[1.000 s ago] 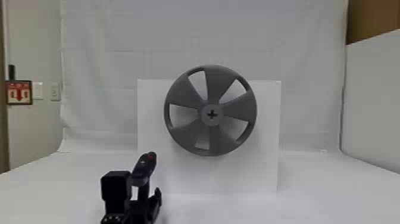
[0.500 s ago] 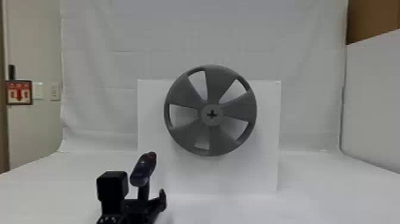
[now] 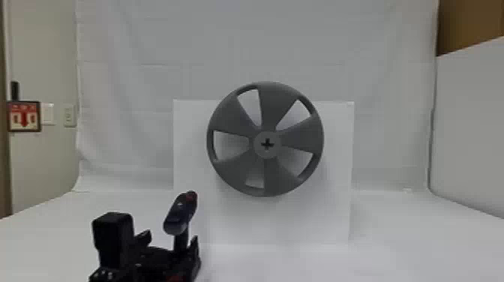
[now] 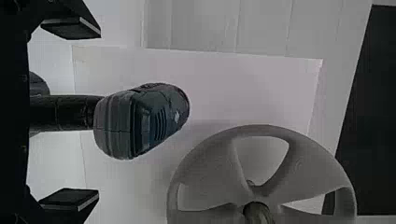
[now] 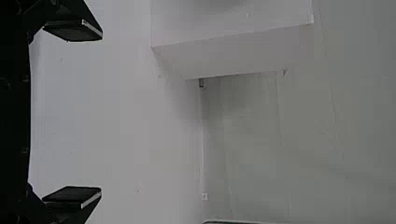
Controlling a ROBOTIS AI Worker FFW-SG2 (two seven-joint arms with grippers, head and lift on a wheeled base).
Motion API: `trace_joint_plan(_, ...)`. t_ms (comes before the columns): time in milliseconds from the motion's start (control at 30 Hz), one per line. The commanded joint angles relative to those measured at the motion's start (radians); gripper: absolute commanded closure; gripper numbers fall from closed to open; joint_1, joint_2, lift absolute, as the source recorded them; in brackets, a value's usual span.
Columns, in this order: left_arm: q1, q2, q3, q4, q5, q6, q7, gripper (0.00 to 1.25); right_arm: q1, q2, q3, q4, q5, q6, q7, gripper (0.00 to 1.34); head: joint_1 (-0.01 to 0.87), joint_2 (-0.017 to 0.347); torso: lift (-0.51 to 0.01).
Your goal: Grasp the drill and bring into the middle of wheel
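So the left end effector poked forward over the counter's near edge, left of its middle, fingers spread wide either side of the handle. The drill stuck up between them, its body above the fingertips. Farther back stood the wheel, upright before a white board. The right end effector was wide too.

Dark drill, upright, lower left, gray five-spoked wheel, upright beyond

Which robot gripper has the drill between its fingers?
The left gripper: its open fingers are on either side of the drill. The right gripper is open too, with nothing between its fingers.
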Motion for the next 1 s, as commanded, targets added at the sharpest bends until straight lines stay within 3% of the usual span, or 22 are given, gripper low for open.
trace_joint_plan(0, 0.002, 0.000, 0.091, -0.005, -0.047, 0.030, -0.141, 0.09, 0.003, 0.000, -0.004, 0.000, -0.006, 0.000, 0.000, 0.13, 0.054, 0.031, -0.403)
trace_joint_plan(133, -0.004, 0.000, 0.162, -0.005, -0.102, 0.059, -0.267, 0.09, 0.002, 0.002, -0.004, 0.000, -0.006, 0.000, 0.000, 0.13, 0.054, 0.031, -0.403)
trace_joint_plan(267, -0.009, 0.000, 0.217, -0.007, -0.149, 0.075, -0.345, 0.09, 0.005, 0.002, -0.006, 0.000, -0.006, 0.000, 0.000, 0.13, 0.054, 0.031, -0.403)
trace_joint_plan(500, -0.016, 0.000, 0.312, -0.040, -0.223, 0.124, -0.371, 0.09, 0.002, 0.002, -0.006, 0.000, -0.008, 0.000, 0.000, 0.13, 0.054, 0.031, -0.403)
trace_joint_plan(600, -0.027, 0.000, 0.343, -0.067, -0.261, 0.171, -0.365, 0.09, 0.000, 0.002, -0.012, 0.000, -0.008, 0.000, 0.000, 0.13, 0.054, 0.031, -0.403)
trace_joint_plan(767, -0.023, 0.000, 0.350, -0.152, -0.275, 0.256, -0.245, 0.09, 0.000, -0.003, -0.029, -0.009, -0.009, 0.000, 0.000, 0.13, 0.054, 0.031, -0.403)
trace_joint_plan(967, -0.023, -0.002, 0.346, -0.228, -0.208, 0.365, -0.130, 0.09, -0.009, -0.012, -0.050, -0.025, -0.008, 0.000, 0.000, 0.13, 0.054, 0.031, -0.403)
